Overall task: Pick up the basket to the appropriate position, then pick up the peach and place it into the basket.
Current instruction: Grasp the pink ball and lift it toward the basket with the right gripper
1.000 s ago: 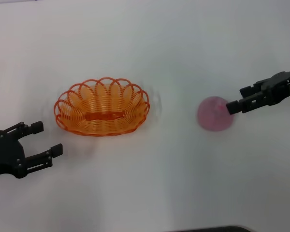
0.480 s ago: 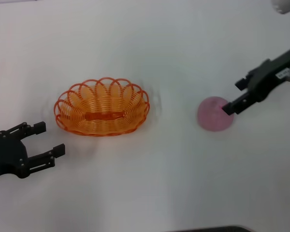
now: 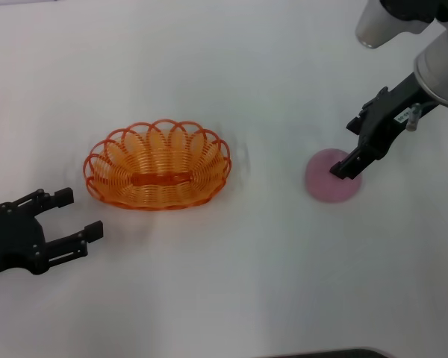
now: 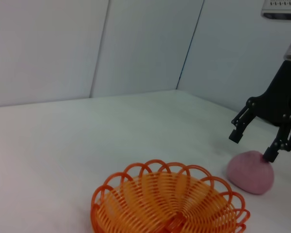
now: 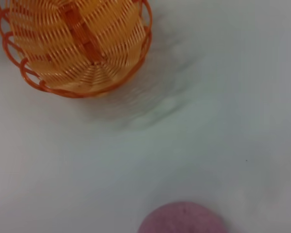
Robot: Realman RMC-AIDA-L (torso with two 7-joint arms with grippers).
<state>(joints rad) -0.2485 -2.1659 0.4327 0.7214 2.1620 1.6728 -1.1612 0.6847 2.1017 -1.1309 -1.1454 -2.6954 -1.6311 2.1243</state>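
Note:
The orange basket (image 3: 157, 165) sits empty on the white table, left of centre; it also shows as basket (image 4: 167, 204) and basket (image 5: 75, 43). The pink peach (image 3: 322, 185) rests on the table to the right and appears as peach (image 4: 250, 172) and peach (image 5: 182, 219). My right gripper (image 3: 346, 148) hangs open just above the peach, pointing down. One fingertip (image 4: 270, 155) is at the fruit's top and the other stands apart from it. My left gripper (image 3: 80, 213) lies open near the table, in front of and to the left of the basket, holding nothing.
The table (image 3: 231, 283) is plain white with nothing else on it. Pale wall panels (image 4: 136, 43) stand behind it in the left wrist view. A dark edge (image 3: 321, 353) shows at the bottom of the head view.
My right arm has swung from a low, sideways reach to a steep downward pose over the peach, with its white wrist now showing at top right. The left gripper crept slightly right.

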